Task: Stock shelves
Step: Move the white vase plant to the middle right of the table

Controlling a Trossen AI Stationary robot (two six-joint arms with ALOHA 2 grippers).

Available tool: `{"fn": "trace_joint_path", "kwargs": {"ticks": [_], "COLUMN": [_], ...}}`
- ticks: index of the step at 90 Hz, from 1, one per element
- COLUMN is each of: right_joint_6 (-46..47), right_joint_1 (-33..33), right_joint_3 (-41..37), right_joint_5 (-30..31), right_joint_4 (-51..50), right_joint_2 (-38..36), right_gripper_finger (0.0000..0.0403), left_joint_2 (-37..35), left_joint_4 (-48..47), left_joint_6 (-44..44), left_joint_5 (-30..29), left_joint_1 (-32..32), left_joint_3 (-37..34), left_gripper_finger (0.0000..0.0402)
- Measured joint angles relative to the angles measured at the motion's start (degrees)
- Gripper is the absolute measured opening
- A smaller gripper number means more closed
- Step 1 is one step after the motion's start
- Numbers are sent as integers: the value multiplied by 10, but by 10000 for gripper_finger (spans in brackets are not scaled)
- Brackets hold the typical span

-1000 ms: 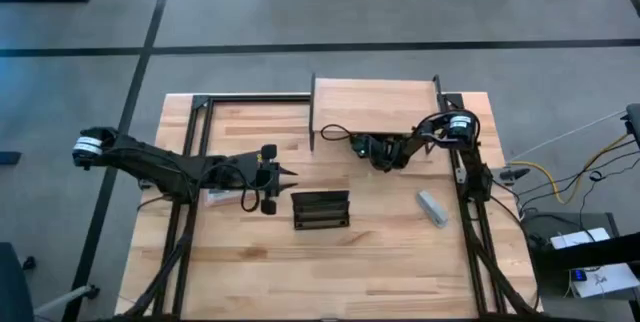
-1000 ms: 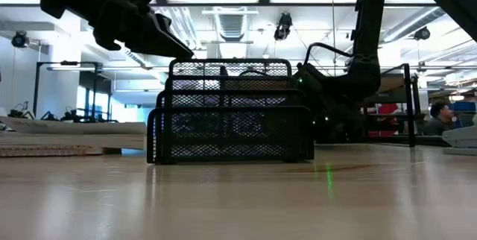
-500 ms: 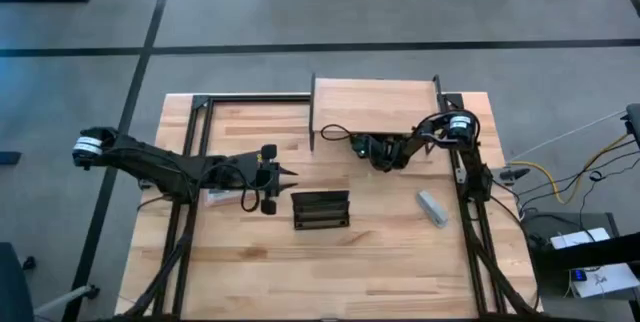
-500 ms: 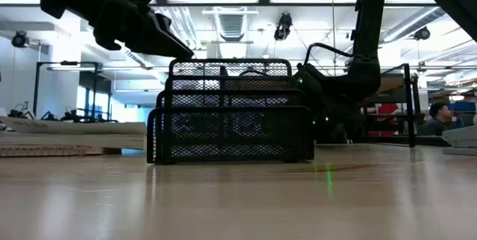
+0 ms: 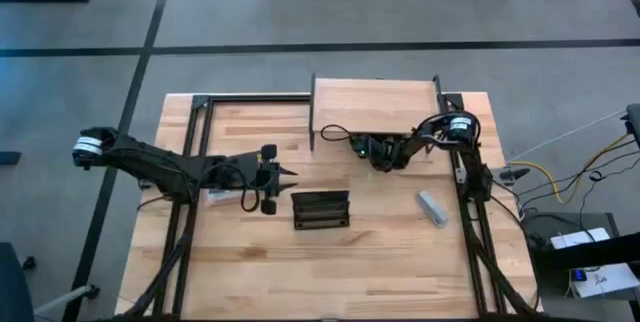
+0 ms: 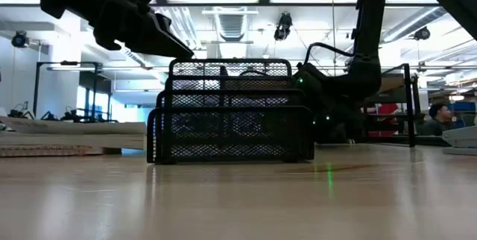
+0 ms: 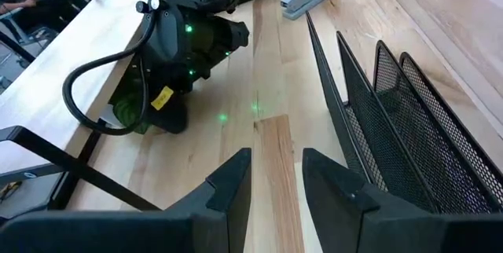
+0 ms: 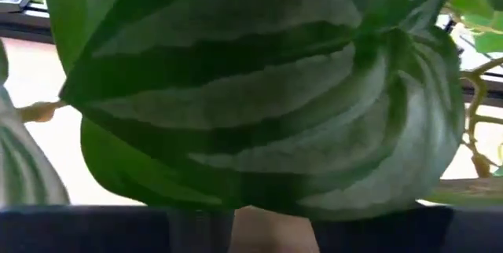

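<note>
The shelf (image 5: pixel 375 97), a light wood board on thin black legs (image 7: pixel 71 170), stands at the table's far edge. My right gripper (image 5: pixel 365 148) reaches in from the right, low at the shelf's near edge. A green plant with striped leaves (image 8: pixel 251 88) fills its wrist view. In the left wrist view the plant (image 7: pixel 126 115) shows under the board, right at that gripper. My left gripper (image 7: pixel 277 166) hovers open left of the black wire rack (image 5: pixel 321 210), pointing right across the table, with nothing between its fingers.
The black wire rack (image 7: pixel 393 127) stands mid-table, just right of my left gripper. A grey stapler (image 5: pixel 432 208) lies right of it. A small white object (image 5: pixel 215 197) lies under the left arm. The table's near half is bare wood (image 5: pixel 330 272).
</note>
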Motion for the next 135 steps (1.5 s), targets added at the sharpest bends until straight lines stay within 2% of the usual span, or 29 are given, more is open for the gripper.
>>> {"fn": "trace_joint_path", "kwargs": {"ticks": [12,26,45,59,74,87,102,115,135], "right_joint_6": [0,1,-13,-2,14,28,54,73,100], "right_joint_1": [1,5,6,14,33,43,45,46,47], "right_joint_3": [1,1,-1,0,0,-1,-1,-1,-2], "right_joint_5": [-8,-40,-95,-116,-115,-111,-111,-102,-84], "right_joint_4": [-18,-104,-227,-282,-306,-310,-310,-307,-306], "right_joint_2": [-10,-54,-118,-137,-138,-138,-135,-126,-115], "right_gripper_finger": [181,229,262,261,238,218,209,213,238], "left_joint_2": [0,0,0,0,0,0,38,116,217], "left_joint_4": [7,14,46,79,112,130,175,201,159], "left_joint_6": [0,0,10,15,14,14,47,66,67], "left_joint_5": [0,0,0,-3,-33,-35,-35,-34,-35], "left_joint_1": [0,0,0,1,25,49,57,59,90], "left_joint_3": [0,0,0,0,0,0,6,55,195], "left_gripper_finger": [98,98,98,98,98,100,125,170,229]}}
